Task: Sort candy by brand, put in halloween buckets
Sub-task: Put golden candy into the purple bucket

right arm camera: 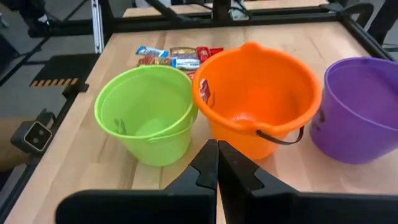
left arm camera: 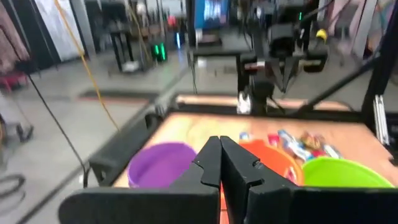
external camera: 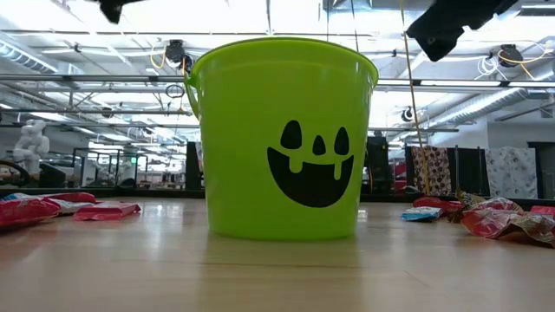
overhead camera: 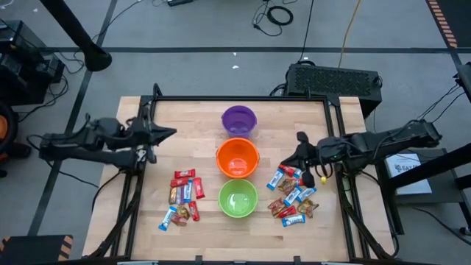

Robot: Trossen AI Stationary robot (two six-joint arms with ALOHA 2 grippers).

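Observation:
Three halloween buckets stand in a row down the table's middle: purple (overhead camera: 238, 119) at the far end, orange (overhead camera: 237, 157), and green (overhead camera: 237, 198) nearest. The green bucket (external camera: 283, 139) shows a black face. Candy lies on the wood in two heaps, one left (overhead camera: 182, 197) and one right (overhead camera: 293, 195) of the buckets. My left gripper (overhead camera: 173, 133) hovers shut, high over the table's left side and pointing at the buckets (left arm camera: 160, 163). My right gripper (overhead camera: 288, 160) hovers shut over the far end of the right heap, tipped down toward the orange bucket (right arm camera: 255, 99).
A black frame (overhead camera: 243, 99) runs along the table's edges. A dark face shows through the orange bucket's inner wall. Bare wood lies at the table's far left and far right corners and along the near edge.

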